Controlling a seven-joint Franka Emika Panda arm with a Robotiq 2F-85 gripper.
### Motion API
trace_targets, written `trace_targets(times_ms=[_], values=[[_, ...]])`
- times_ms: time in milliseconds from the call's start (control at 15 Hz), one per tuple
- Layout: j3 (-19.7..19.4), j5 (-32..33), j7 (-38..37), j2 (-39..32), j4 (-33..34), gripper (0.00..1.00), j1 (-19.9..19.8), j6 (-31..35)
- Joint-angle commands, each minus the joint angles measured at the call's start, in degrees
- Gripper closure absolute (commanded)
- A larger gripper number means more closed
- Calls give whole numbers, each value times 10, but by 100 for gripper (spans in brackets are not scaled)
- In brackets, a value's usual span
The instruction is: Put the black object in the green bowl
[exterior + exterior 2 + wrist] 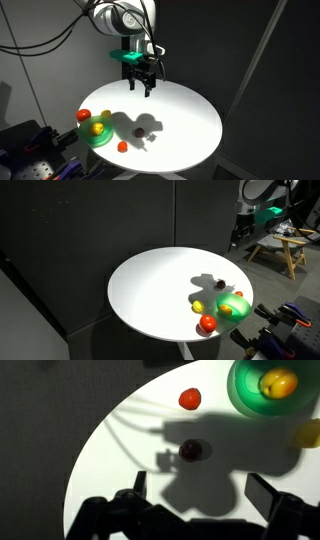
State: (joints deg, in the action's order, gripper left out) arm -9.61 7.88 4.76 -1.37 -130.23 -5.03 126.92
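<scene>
My tool [141,80] hangs in the air over the far side of the round white bench [190,115], well above the surface and touching nothing. In the wrist view the two fingers [138,484] stand wide apart w/ only bench and shadow between them, so it's open and carrying nothing.

The black object [190,451] sits on the bench inside my tool's shadow, roughly centred ahead of the fingers. It's outside the green bowl [240,392] and apart from it. Both exterior views show the same: black object [139,131] lies on the bare bench, near the green bowl [104,141] but not touching.

A yellow ball [278,382] lies inside the bowl. A small red ball [189,399] is on the bench between the black object and the bench edge, beside the bowl. A 2nd yellow thing [310,432] shows at the frame edge, outside the bowl. A bigger red-orange ball [83,116] sits close by the bowl; can't tell if they touch.
</scene>
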Motion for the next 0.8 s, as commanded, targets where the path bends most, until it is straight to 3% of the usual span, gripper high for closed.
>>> trace_targets(times_ms=[0, 733], values=[[10, 4, -22, -28, 23, 0, -7, 23], [25, -37, 1, -116, 62, 0, -8, 112]])
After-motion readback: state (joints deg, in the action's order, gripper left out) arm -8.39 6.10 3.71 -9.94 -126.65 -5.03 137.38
